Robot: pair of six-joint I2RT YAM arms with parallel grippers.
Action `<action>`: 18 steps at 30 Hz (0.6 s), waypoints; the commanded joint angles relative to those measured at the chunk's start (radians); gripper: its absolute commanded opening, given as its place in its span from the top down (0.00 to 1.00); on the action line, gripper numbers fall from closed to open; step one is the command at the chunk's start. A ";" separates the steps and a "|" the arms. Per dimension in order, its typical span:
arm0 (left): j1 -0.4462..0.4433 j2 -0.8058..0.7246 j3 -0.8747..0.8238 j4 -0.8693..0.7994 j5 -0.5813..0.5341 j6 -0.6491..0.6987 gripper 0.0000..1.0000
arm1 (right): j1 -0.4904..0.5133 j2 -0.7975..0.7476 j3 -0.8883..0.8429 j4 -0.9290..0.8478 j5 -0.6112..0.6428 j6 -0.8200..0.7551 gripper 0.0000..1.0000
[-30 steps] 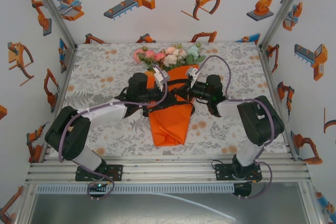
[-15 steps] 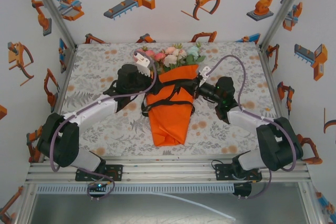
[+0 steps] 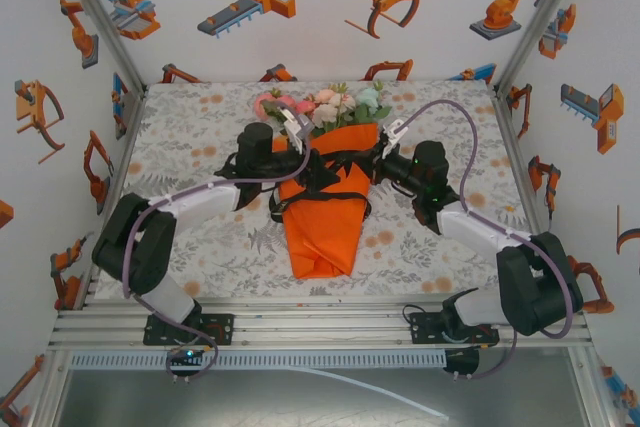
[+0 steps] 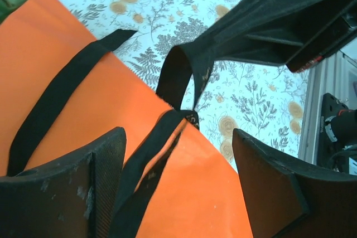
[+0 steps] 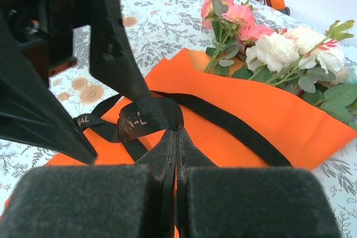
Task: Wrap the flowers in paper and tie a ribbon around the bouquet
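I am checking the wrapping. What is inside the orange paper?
Pink, white and mint flowers with leaves stick out of the far open end of the paper. Their stems go inside and are covered by the sheet, so they cannot be seen. A black ribbon crosses over it.

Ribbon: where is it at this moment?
Right wrist view: the ribbon crosses the orange paper just below the flowers, with one strand pinched in the right claw.
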 commanded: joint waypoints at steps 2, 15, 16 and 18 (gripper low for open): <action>-0.006 0.065 0.076 0.104 0.051 -0.031 0.59 | -0.004 -0.020 0.047 -0.030 0.014 0.018 1.00; -0.036 0.015 0.166 0.057 -0.014 -0.074 1.00 | 0.073 -0.008 0.011 0.032 -0.035 0.186 0.45; -0.038 0.018 0.168 0.058 -0.020 -0.077 1.00 | 0.096 0.004 0.013 0.061 0.013 0.206 0.45; -0.042 0.026 0.175 0.068 -0.031 -0.097 1.00 | 0.116 0.042 0.017 0.131 0.071 0.276 0.44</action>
